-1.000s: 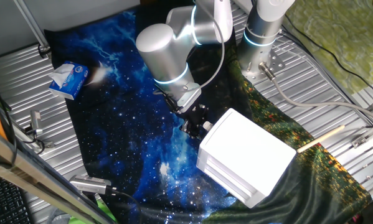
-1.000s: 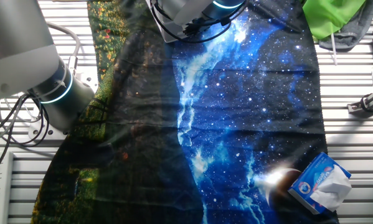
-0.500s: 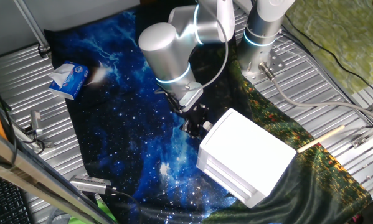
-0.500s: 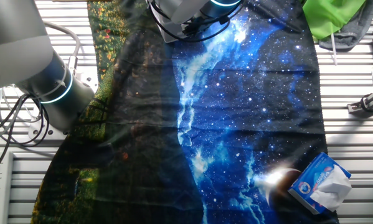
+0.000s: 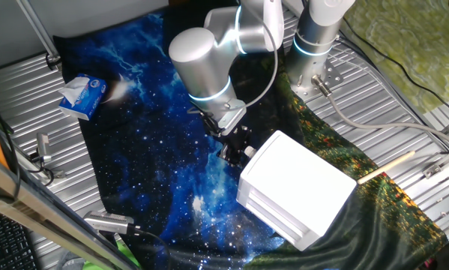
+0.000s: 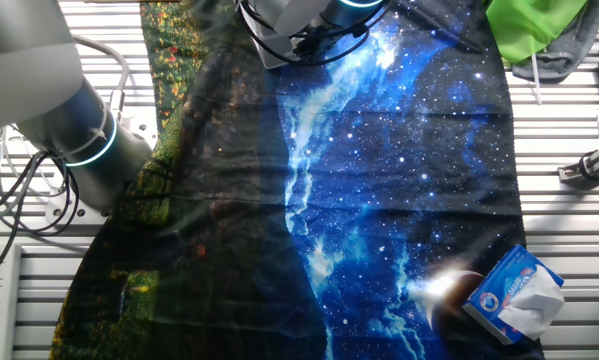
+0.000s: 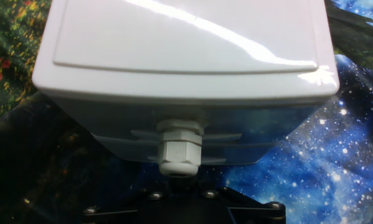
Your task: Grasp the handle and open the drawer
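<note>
As the claw (image 5: 237, 152) is positioned just before the handle (image 7: 179, 152), its opening cannot be determined; closure should be centred squarely before the drawer (image 7: 186, 140) is pulled.

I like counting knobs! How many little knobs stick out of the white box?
1. The knob sticks out of the front of the white box, low in the middle, in the hand view. Other faces are hidden, so more may exist.

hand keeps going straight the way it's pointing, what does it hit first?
Most likely the handle, dead ahead of the hand on the drawer face. Fingertips aren't visible, so remaining gap is unclear.
</note>
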`<state>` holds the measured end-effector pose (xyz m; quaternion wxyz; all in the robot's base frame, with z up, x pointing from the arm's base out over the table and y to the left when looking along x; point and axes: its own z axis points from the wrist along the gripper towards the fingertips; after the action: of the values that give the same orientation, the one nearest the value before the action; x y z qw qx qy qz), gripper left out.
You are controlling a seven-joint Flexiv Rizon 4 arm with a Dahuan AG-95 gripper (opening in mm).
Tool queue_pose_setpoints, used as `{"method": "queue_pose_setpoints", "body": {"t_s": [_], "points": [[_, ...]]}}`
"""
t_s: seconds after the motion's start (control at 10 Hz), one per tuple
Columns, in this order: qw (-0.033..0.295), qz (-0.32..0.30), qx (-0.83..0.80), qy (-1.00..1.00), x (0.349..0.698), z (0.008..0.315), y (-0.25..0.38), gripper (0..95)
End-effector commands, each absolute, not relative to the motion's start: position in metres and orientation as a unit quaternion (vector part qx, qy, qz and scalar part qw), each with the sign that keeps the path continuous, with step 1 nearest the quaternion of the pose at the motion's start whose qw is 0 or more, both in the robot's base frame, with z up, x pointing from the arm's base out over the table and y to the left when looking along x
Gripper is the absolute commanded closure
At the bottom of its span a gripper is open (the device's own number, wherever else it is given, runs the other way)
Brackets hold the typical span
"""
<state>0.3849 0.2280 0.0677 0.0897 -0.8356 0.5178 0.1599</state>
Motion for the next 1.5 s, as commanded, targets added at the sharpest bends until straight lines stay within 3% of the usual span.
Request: {"method": "queue_pose_setpoints", "body": {"t_s": [0.1, 1.5], "points": [[0.090, 0.158, -0.836, 0.518, 0.3846, 0.0678, 0.2266, 95.0], [0.091, 0.152, -0.839, 0.514, 0.3863, 0.0687, 0.2189, 95.0]]}}
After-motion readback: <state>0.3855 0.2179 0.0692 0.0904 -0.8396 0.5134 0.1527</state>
